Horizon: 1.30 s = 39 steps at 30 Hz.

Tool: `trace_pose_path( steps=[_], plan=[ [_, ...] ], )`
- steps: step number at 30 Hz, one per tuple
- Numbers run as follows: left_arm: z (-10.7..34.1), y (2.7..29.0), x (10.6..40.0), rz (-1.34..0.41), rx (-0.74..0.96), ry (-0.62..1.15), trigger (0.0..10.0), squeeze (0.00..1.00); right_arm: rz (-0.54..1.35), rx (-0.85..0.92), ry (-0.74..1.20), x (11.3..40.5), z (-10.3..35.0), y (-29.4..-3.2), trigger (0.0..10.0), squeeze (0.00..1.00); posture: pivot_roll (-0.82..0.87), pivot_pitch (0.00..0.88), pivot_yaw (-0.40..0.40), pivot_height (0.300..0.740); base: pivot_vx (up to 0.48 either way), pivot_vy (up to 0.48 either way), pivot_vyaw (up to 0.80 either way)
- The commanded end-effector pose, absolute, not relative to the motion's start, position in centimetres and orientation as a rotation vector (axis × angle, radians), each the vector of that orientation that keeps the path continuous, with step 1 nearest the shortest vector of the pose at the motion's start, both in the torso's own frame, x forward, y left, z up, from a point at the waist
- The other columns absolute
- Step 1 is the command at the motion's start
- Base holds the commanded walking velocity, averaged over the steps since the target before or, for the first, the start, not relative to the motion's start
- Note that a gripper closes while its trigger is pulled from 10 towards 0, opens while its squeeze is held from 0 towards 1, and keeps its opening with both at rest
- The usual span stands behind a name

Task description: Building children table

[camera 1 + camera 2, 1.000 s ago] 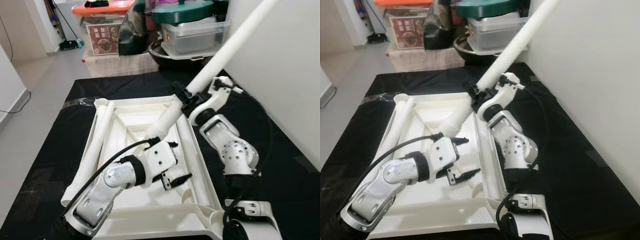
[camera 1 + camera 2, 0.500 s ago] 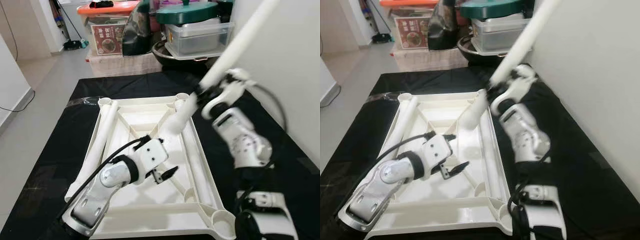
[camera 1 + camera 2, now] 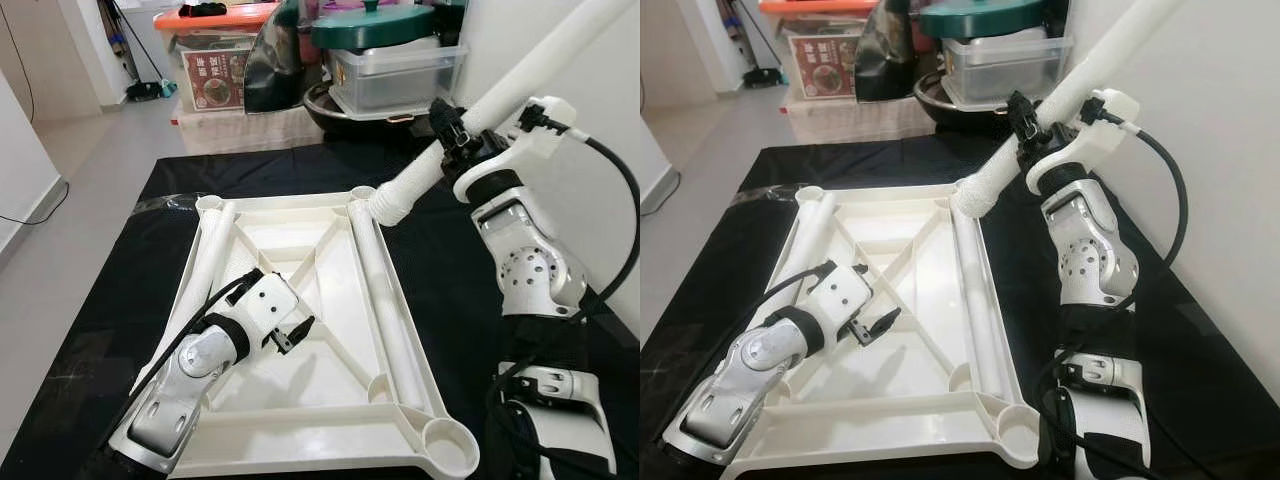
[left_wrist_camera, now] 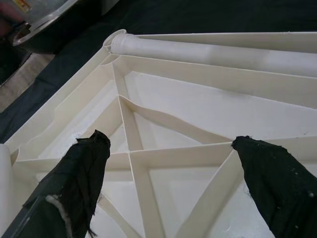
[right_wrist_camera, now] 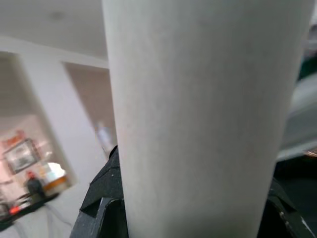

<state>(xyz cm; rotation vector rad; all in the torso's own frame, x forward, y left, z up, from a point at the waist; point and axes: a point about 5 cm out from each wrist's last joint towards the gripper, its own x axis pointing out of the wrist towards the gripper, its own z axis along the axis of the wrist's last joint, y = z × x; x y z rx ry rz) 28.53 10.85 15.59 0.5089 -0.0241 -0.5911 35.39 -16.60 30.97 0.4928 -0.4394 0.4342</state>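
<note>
Since the earlier frame, the right gripper [image 3: 452,132] has carried the white table leg [image 3: 500,95] off the upturned tabletop [image 3: 300,395]; its lower end now hangs tilted just above the far right corner socket [image 3: 362,193]. Fingers clamp the leg nearer its lower end. Left gripper [image 3: 290,332] has withdrawn toward the tabletop's left side, fingers [image 4: 84,163] spread, holding nothing, over the cross ribs [image 4: 133,158]. Two further legs [image 3: 385,310] lie along the tabletop's long edges.

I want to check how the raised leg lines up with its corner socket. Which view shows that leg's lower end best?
The left eye view: the table leg, held in the right pincer, ends beside the far-right corner socket. The right eye view shows much the same. The right wrist view shows just the shaft up close.
</note>
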Motion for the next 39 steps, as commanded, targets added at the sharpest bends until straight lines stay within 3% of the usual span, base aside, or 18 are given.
trace_pose_path(
  steps=[1, 15, 19, 23, 24, 25, 26, 39],
  plan=[
    [14.6, 10.7, 28.3, -0.595, 0.521, 0.008, 10.0, 0.0, 0.531, 0.489, -0.479, 34.8, 32.2, -15.4, 0.0, 0.0, 0.04, 0.0, 0.006, 0.74, 0.0, 0.0, 0.0],
    [15.4, 10.3, 27.4, -0.712, 0.278, 0.0, 10.0, 0.0, 0.803, 0.414, -0.442, 33.4, 31.6, -13.9, 0.0, 0.0, 0.04, 0.0, -0.001, 0.74, 0.0, 0.0, 0.0],
    [15.6, 10.3, 27.2, -0.712, 0.251, -0.012, 10.0, 0.0, 0.801, 0.399, -0.433, 33.4, 31.5, -14.1, 0.0, 0.0, 0.04, 0.0, -0.001, 0.74, 0.0, 0.0, 0.0],
    [15.0, 10.9, 27.4, -0.584, 0.282, 0.014, 10.0, 0.0, 0.595, 0.388, -0.398, 34.5, 30.7, -15.3, 0.0, 0.0, 0.03, 0.0, 0.007, 0.74, 0.0, 0.0, 0.0],
    [14.7, 11.4, 27.4, -0.51, 0.243, 0.042, 10.0, 0.0, 0.471, 0.389, -0.388, 34.9, 30.1, -15.9, 2.9, 0.0, 0.03, 0.0, 0.002, 0.74, 0.0, 0.0, 0.0],
    [14.7, 11.4, 27.4, -0.51, 0.243, 0.042, 10.0, 0.0, 0.471, 0.389, -0.388, 34.9, 30.1, -15.9, 2.9, 0.0, 0.03, 0.0, 0.002, 0.74, 0.0, 0.0, 0.0],
    [14.7, 11.4, 27.1, -0.49, 0.219, 0.047, 10.0, 0.0, 0.419, 0.404, -0.38, 34.9, 29.8, -16.2, 10.0, 0.0, 0.04, 0.0, 0.001, 0.74, 0.0, 0.0, 0.0],
    [14.8, 11.9, 25.7, -0.408, 0.163, 0.019, 10.0, 0.0, 0.262, 0.431, -0.319, 33.2, 26.9, -16.9, 10.0, 0.0, 0.04, 0.0, -0.016, 0.74, 0.0, 0.0, 0.0]
  ],
)
